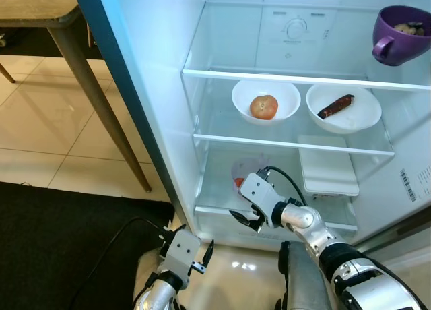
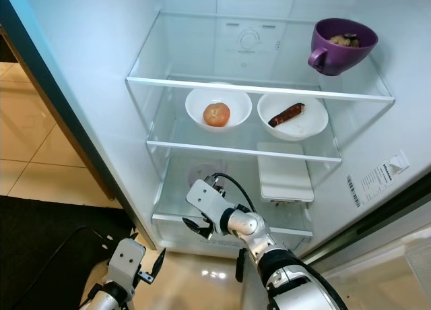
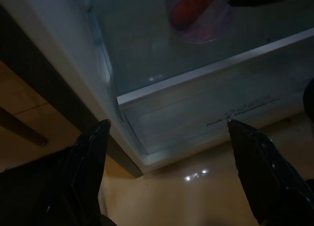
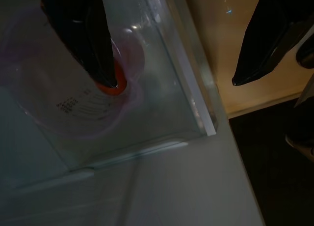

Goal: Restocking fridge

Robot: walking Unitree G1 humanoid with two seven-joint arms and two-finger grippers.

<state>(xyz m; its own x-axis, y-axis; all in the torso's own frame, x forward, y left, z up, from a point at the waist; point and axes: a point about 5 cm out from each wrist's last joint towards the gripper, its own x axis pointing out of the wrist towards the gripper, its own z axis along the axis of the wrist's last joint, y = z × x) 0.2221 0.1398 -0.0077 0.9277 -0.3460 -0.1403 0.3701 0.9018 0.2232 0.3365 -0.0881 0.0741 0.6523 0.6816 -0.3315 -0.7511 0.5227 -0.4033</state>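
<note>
Open fridge (image 1: 168, 114) ahead, glass shelves lit. On the lowest shelf (image 1: 222, 205), a clear cup (image 1: 244, 172) with something red-orange inside, half hidden behind the right gripper (image 1: 247, 219); contents blurred, not identifiable. Right gripper at the front edge of that shelf, fingers spread wide, gripping nothing; in the right wrist view one finger (image 4: 83, 34) overlapping the cup (image 4: 73, 88), the other finger out past the shelf's glass edge, contact with the cup impossible to judge. Beside the cup, a white lidded box (image 1: 328, 168), its back partly masked by the rim of the shelf above. One shelf up, a white bowl (image 1: 266, 100) with a round orange-red fruit, and next to it a second white bowl (image 1: 343, 109) with a dark reddish stick-shaped item, too small to name. On the top shelf, a purple mug (image 1: 401, 34), cut off by the frame edge in the left eye view, whole in the right eye view, contents unclear. Left gripper (image 1: 200, 256) low in front of the fridge base, over tan floor, fingers (image 3: 83, 172) wide apart, holding nothing. Table leg (image 1: 101, 101) and black mat (image 1: 60, 249) to the left.
</note>
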